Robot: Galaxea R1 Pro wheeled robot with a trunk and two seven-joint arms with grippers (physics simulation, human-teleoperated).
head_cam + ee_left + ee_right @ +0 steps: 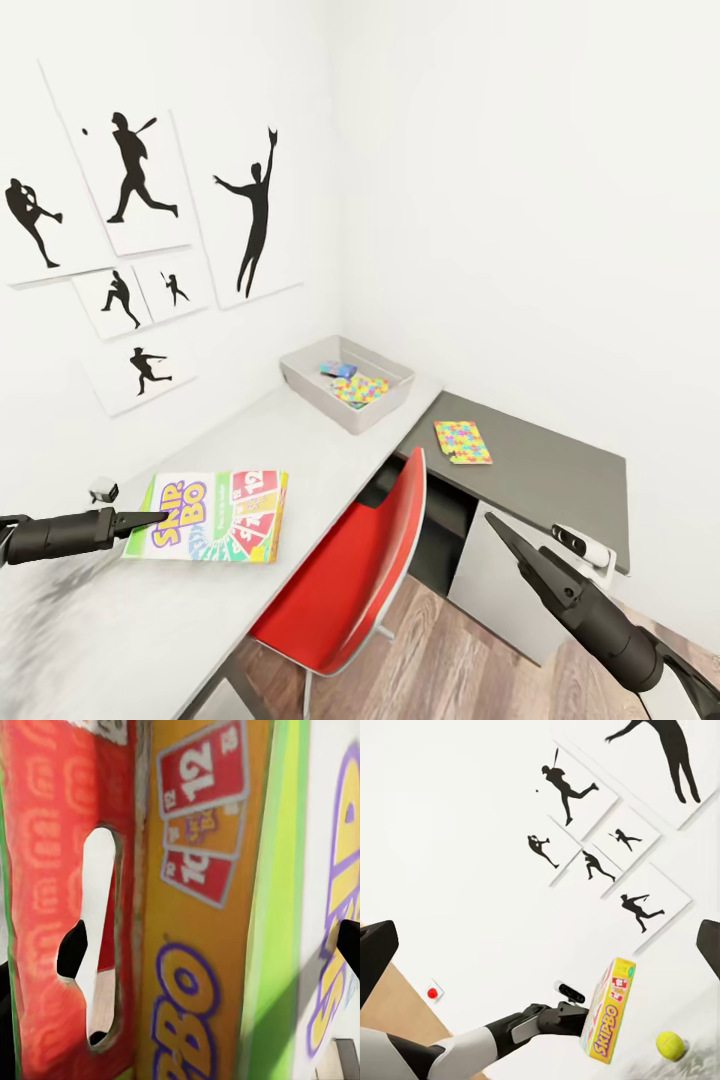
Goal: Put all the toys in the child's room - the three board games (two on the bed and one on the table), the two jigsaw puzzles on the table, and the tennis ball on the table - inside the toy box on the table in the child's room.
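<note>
Left end effector (150, 519) clenched on near edge of SKIP-BO board game (215, 516), box held up above pale table (300, 440). Tennis ball (670, 1045) on table. Toy box (345, 382) at far corner, holding puzzle slab (360, 390). Second jigsaw puzzle (463, 442) on dark end section. Right end effector (500, 530) released, empty, off table.

Child's room: baseball posters (140, 180), desk (300, 440), toys.

red chair (355, 560), multicoloured jigsaw puzzle (462, 441)
</note>
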